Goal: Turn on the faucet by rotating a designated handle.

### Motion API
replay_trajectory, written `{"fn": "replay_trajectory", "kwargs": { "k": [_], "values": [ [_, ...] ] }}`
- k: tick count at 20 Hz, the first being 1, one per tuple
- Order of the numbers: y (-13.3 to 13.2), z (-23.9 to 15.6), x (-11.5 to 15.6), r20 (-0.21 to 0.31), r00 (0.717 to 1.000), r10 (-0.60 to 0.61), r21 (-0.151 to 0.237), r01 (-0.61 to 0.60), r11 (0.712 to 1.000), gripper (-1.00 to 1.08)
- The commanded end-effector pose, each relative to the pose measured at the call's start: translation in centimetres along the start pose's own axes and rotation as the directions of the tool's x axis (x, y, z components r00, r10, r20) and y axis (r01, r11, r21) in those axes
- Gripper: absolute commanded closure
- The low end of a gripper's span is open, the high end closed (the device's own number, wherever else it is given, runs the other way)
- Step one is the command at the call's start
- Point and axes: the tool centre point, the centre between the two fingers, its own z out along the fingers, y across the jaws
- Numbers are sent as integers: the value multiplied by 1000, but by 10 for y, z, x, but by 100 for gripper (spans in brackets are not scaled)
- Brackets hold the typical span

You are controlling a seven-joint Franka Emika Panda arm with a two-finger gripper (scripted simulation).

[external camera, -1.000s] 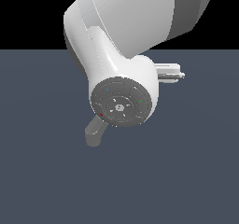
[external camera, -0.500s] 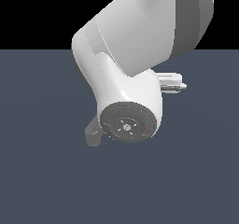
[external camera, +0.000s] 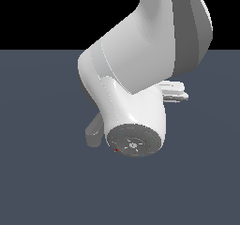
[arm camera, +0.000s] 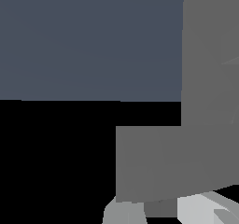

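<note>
Wrist view sits close against the matte grey faucet, with pale gripper parts at the edge; its opening cannot be told. Exterior view shows only a grey stub beside the white arm (handle or spout, unclear). The handle is probably stiff and smooth; push near its tip. Since earlier, the arm has lowered.

Over the last 1 second the arm swung lower and slightly right in the exterior view, but it fills about as much of that view. Its round end cap tilted downward, and less of the grey faucet shows beside it.
</note>
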Motion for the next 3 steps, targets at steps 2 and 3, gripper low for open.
{"fn": "replay_trajectory", "kwargs": {
  "k": [2,3],
  "values": [
    [-9,2,16,-14,1000,-9,8,9,1000,108],
    [-9,2,16,-14,1000,-9,8,9,1000,108]
  ]
}}
